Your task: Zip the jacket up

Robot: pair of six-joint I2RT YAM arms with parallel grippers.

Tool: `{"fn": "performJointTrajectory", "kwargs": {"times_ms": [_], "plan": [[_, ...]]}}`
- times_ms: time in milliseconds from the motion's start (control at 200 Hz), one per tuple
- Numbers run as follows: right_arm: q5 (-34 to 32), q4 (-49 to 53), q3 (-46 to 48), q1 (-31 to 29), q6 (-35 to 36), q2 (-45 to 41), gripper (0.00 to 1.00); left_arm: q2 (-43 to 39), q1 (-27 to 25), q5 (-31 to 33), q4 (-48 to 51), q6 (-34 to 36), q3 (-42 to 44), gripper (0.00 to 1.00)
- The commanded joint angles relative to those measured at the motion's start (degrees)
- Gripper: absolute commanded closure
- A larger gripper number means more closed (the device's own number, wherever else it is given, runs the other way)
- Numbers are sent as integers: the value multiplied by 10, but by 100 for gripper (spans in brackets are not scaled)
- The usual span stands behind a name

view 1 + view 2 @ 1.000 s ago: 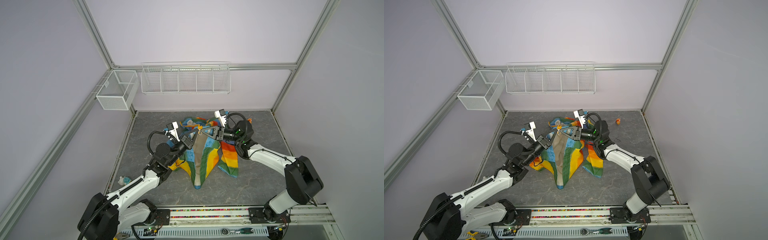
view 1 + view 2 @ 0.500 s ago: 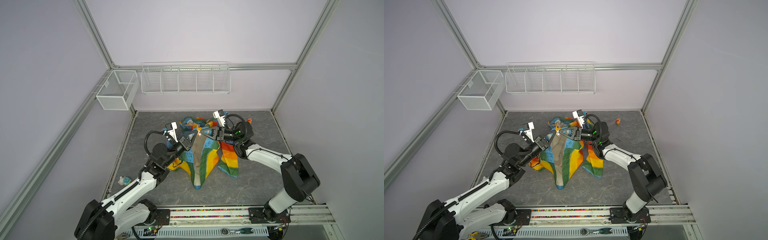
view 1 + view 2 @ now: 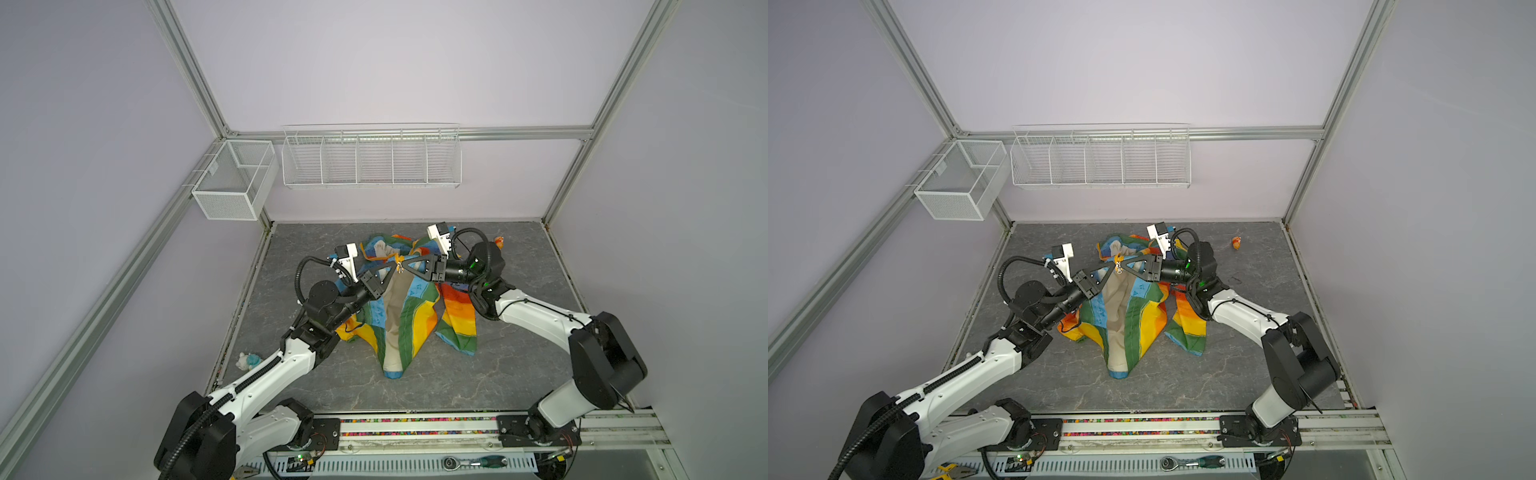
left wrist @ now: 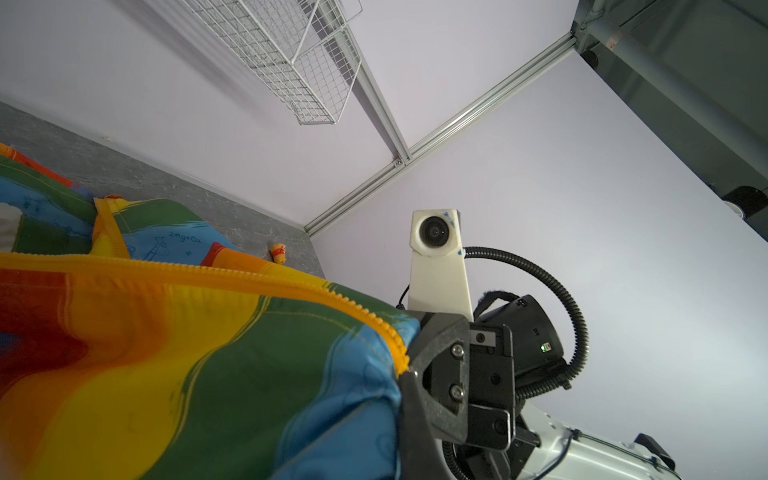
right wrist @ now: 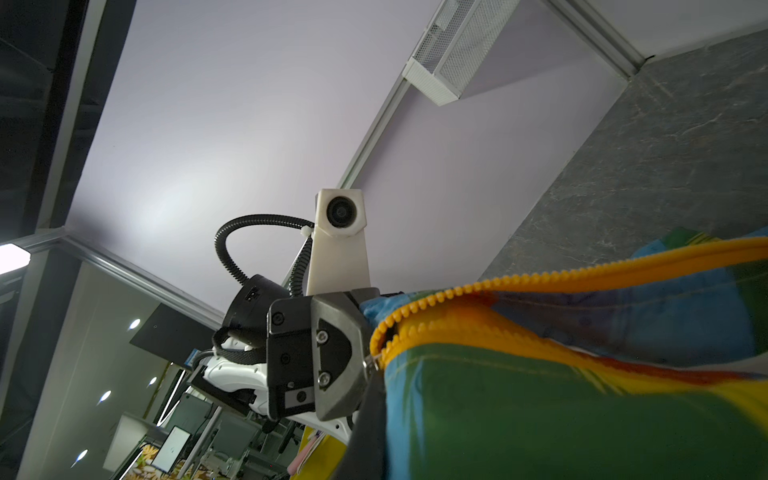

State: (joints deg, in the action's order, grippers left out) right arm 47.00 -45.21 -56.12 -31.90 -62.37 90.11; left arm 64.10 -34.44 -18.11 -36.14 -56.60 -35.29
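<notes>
On the grey table the jacket is hanging tent-like near the middle, its upper front lifted and its hem trailing on the surface. Being thin and limp, it is probably sagging wherever it is unsupported, so the stiffer zipper strip is looking like the best hold. The left gripper and right gripper are each clamping that edge, tips nearly meeting.

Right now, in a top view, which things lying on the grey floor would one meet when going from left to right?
small white and blue thing → jacket → small orange figure
</notes>
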Motion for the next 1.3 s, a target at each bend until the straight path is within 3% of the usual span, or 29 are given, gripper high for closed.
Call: {"fn": "performJointTrajectory", "kwargs": {"times_ms": [0, 400, 780, 1000, 1095, 1295], "plan": [[-86, 33, -9, 14, 35, -21, 93, 10, 0, -37, 3, -15, -15, 100], [-121, 61, -8, 26, 29, -2, 93, 45, 0, -90, 78, -31, -8, 100], [-111, 218, 1, 28, 124, 3, 93, 44, -1, -87, 139, -44, 1, 100], [-110, 323, 5, 27, 184, 0, 71, 46, 1, -111, 240, -45, -20, 100], [-98, 359, 13, 27, 206, -6, 56, 46, 3, -119, 254, -48, -22, 100], [-102, 472, 37, 26, 286, -53, 38, 44, 8, -120, 284, -38, -44, 100]]}}
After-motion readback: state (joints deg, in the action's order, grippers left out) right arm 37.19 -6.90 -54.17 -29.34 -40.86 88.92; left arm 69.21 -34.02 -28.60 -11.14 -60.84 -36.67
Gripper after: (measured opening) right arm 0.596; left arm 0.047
